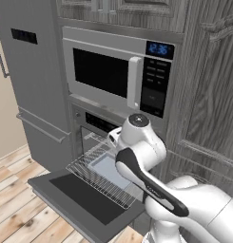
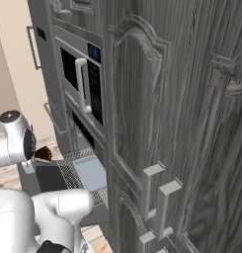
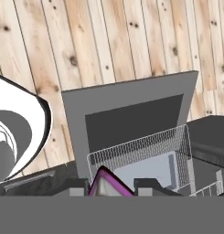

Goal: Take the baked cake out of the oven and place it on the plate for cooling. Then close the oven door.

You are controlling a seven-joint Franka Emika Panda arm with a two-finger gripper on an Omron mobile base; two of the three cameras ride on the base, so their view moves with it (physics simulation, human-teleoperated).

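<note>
The pincer [image 3: 112, 188] grips a pink-edged cake wedge [image 3: 107, 184] above the lowered oven door [image 3: 131, 116].

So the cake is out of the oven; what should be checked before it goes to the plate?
1. Cake held between the jaws: ok; it sits between the finger tips.
2. Cake lifted off the light blue tray: ok; the hand view looks down on the bare tray.
3. Path over the oven door: ok; the door lies open and flat, with nothing on it.
4. Rack ready for closing the door: not ok; it is pulled out over the door.
5. Where the plate is: cannot tell.
</note>
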